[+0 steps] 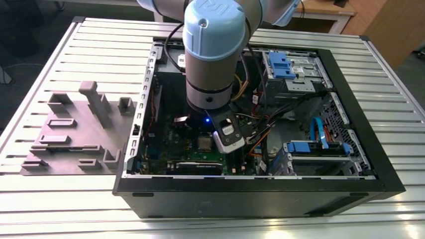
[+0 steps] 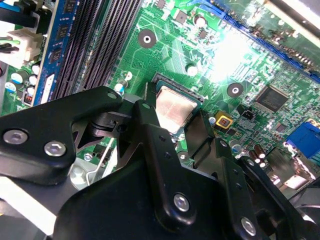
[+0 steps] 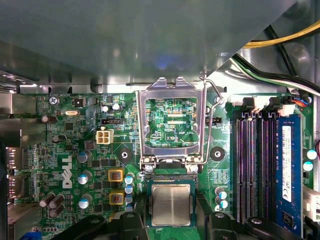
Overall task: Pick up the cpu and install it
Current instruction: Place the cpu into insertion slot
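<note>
Slatted metal surface [image 1: 66, 209] up front, and on it the open computer case [image 1: 252, 199], with the grey fixture tray [image 1: 73, 134] just beside it on the exterior view's left. Over the case's far wall comes the arm [image 1: 212, 50], plunging straight down onto the green board [image 3: 90, 150]. Now both wrist views: the hand [image 2: 172, 115] is right at the socket and the cpu [image 3: 171, 204] lies squarely between its two fingers [image 2: 145, 112], silver top facing up. The chip is square, so no long axis to speak of. The fingers lie against the two opposite edges that run toward the hinge, and I read that as a hand clamped on the cpu, not released. The chip is level and within the socket's dark frame; whether it is fully seated I cannot tell. Beyond it, on the side away from the hand, the load plate [image 3: 170, 85] is swung open with its lever [image 3: 212, 125] alongside. Farther off, the memory slots [image 3: 252, 165].
</note>
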